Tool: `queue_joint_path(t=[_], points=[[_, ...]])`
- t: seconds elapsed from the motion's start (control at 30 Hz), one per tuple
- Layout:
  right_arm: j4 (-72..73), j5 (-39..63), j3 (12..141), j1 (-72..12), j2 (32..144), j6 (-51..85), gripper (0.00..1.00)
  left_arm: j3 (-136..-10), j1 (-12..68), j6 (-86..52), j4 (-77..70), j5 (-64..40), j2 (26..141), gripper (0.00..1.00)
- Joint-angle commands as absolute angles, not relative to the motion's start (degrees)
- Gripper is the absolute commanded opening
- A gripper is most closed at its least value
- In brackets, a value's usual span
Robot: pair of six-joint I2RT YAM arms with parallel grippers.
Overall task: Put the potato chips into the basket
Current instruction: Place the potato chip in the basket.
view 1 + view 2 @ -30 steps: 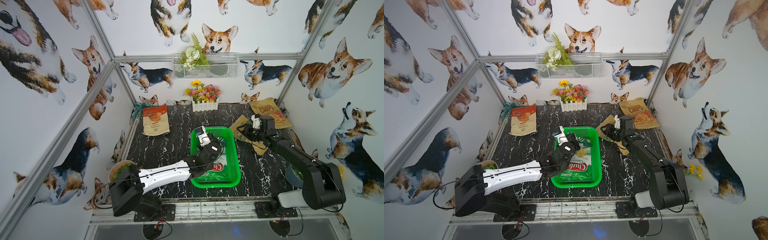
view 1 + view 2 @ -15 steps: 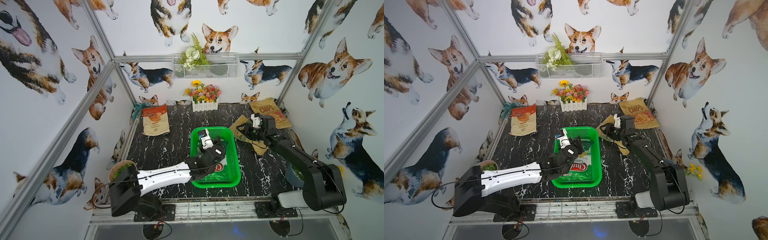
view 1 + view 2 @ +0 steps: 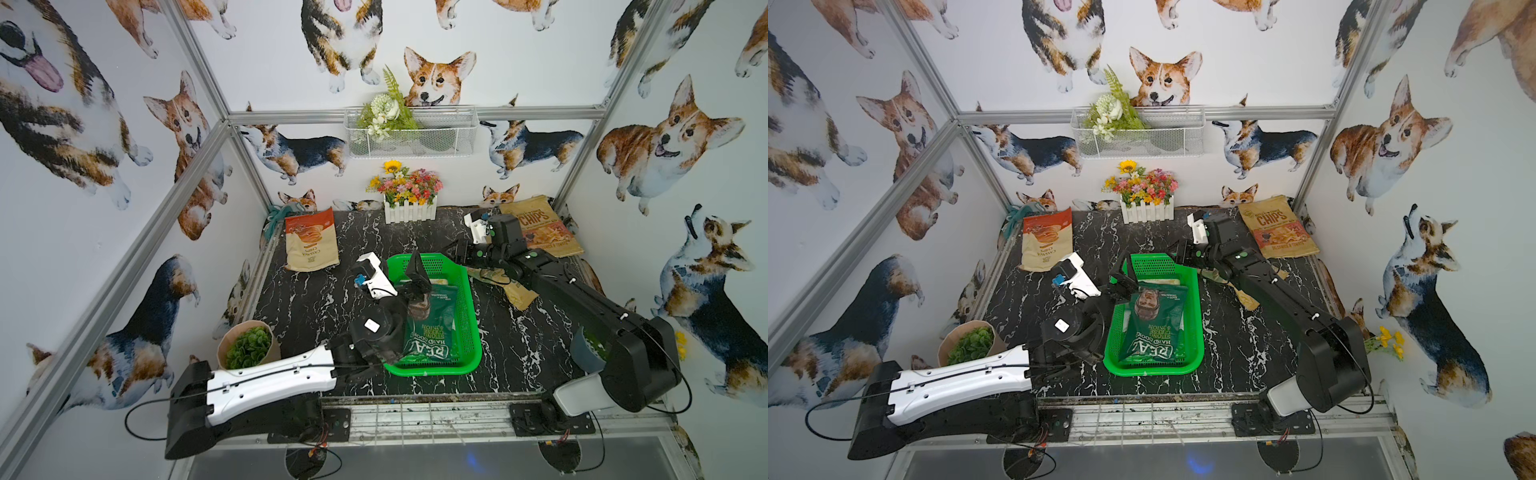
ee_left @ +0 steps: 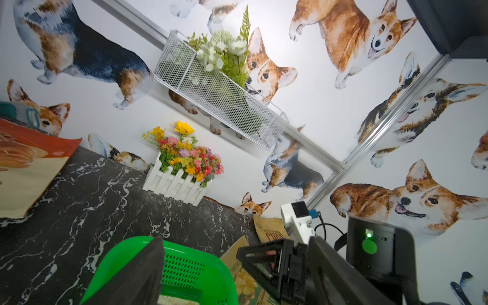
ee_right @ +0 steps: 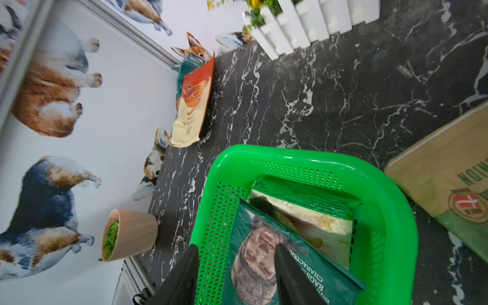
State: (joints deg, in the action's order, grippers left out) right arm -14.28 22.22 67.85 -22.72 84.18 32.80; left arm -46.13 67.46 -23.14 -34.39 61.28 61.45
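**Green bag lies in the basket, both grippers empty**

In both top views, the left arm lies low along the near edge, its white forearm aimed at the basket (image 3: 432, 368) and its wrist cocked up just left of the basket. The left gripper (image 3: 417, 277) sits over the basket's far end with its jaws spread wide and nothing between them. The right arm stretches long from the near right corner with its wrist turned inward. The right gripper (image 3: 458, 249) hangs by the basket's far right corner, jaws apart and empty.

And there's the dark green bag (image 3: 432, 328), flat inside with its long axis along the basket's length. Its "REAL" end is nearest the arm bases and the printed face is toward the far end. It lies on the white-green bag (image 3: 436, 281), of which only a far strip shows.

Out on the black marble table (image 3: 332, 299) are the cream and red-orange bag (image 3: 311, 241) at far left and the red-lettered tan bag (image 3: 540, 226) in the far right corner. The green-lettered tan bag (image 3: 515, 291) lies partly under the right arm.

The left wrist view shows one dark finger (image 4: 140, 272) over the basket's green rim, with the right gripper close across from it.

In the right wrist view two fingers (image 5: 184, 274) stand well apart above the basket, and the green bag's printed face shows between them. I can't tell whether they touch it.
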Motion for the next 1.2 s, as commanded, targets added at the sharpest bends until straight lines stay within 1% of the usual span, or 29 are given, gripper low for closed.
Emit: queue_joint_path(t=[0.0,0.1,0.13,0.23,0.33,0.47,0.57,0.63,0.77,0.8,0.83,0.9,1.03,1.17], points=[[-17.1,19.8,68.5,-25.7,85.4,31.6,0.49,-43.5,64.8,-17.7,-35.8,62.5,57.5,0.87],[-18.3,20.2,69.5,-29.2,88.7,30.8,0.49,-42.2,61.3,-22.1,-29.6,61.8,52.7,0.86],[-19.4,21.1,70.1,-30.3,90.2,30.2,0.49,-39.9,60.3,-23.4,-27.6,61.9,51.0,0.86],[-24.8,22.0,71.5,-34.8,94.6,27.3,0.46,-38.0,58.6,-25.1,-24.3,62.9,46.2,0.85],[-29.5,19.2,70.4,-40.6,95.6,23.6,0.45,-36.1,58.4,-27.7,-21.4,63.8,42.0,0.84],[-31.0,15.2,65.0,-45.3,94.1,22.0,0.45,-34.4,58.1,-29.1,-18.1,64.0,39.9,0.83],[-31.0,10.3,60.5,-46.5,95.1,21.7,0.50,-34.4,57.5,-30.1,-15.9,63.6,40.6,0.83],[-32.1,5.3,59.6,-46.8,97.8,21.8,0.53,-34.4,56.9,-31.3,-15.3,63.5,41.4,0.83],[-34.2,-0.2,63.2,-47.4,102.7,21.4,0.59,-34.7,55.4,-33.0,-15.3,61.7,42.6,0.83],[-34.4,-1.3,64.6,-48.1,103.1,21.2,0.62,-34.8,55.0,-33.1,-15.3,61.0,43.1,0.83],[-34.5,-2.2,66.0,-48.9,103.4,20.9,0.68,-35.2,54.8,-33.1,-15.1,60.4,43.4,0.83],[-34.7,-3.0,68.3,-50.1,103.4,20.0,0.72,-35.8,54.6,-33.1,-14.7,59.8,44.2,0.83],[-35.6,-4.6,70.9,-50.9,101.9,20.2,0.75,-37.3,54.2,-32.5,-12.9,57.4,46.6,0.83],[-35.8,-5.6,72.2,-50.8,97.7,20.4,0.76,-39.0,53.5,-34.0,-8.0,56.7,48.6,0.83]])
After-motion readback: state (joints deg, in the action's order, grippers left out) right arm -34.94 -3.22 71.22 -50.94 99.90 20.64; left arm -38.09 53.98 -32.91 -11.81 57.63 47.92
